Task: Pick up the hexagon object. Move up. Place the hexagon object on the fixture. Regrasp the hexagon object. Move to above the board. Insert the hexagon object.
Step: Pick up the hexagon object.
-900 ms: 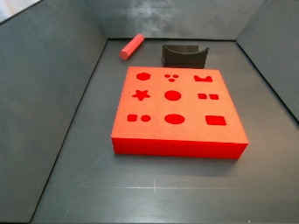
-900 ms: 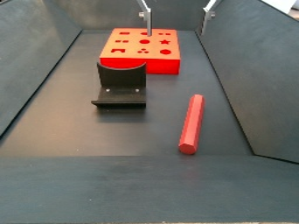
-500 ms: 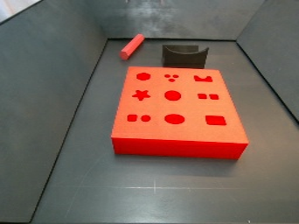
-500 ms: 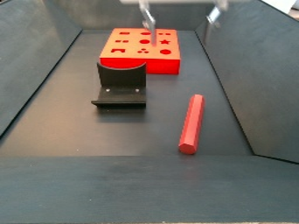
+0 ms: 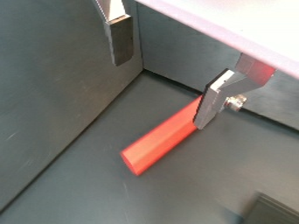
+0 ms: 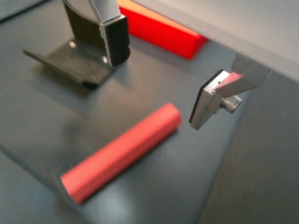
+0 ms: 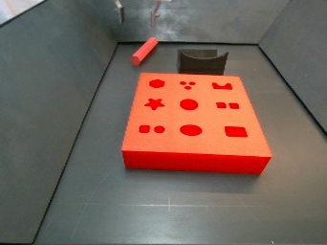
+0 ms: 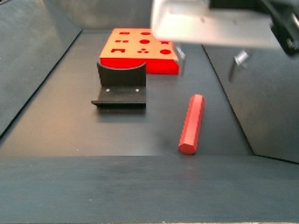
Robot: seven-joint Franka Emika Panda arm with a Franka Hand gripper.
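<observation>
The hexagon object (image 8: 191, 122) is a slim red-pink rod lying flat on the dark floor, to one side of the fixture (image 8: 121, 83). It also shows in a side view (image 7: 144, 51) and in both wrist views (image 5: 163, 140) (image 6: 122, 153). My gripper (image 5: 167, 83) is open and empty, high above the rod, with its fingers (image 6: 211, 101) spread wide and touching nothing. It is blurred at the picture's top edge in a side view (image 7: 138, 13). The red-orange board (image 7: 192, 120) lies flat with dark shaped holes in its top.
Grey walls (image 7: 64, 67) enclose the floor on all sides; the rod lies close to one wall. The fixture stands beside the rod, at the board's end (image 6: 163, 31). The arm's body hides part of the board in a side view (image 8: 222, 26).
My gripper has moved from above the board's far end toward the rod and the fixture. It has stayed open. The rod, the fixture and the board have not moved.
</observation>
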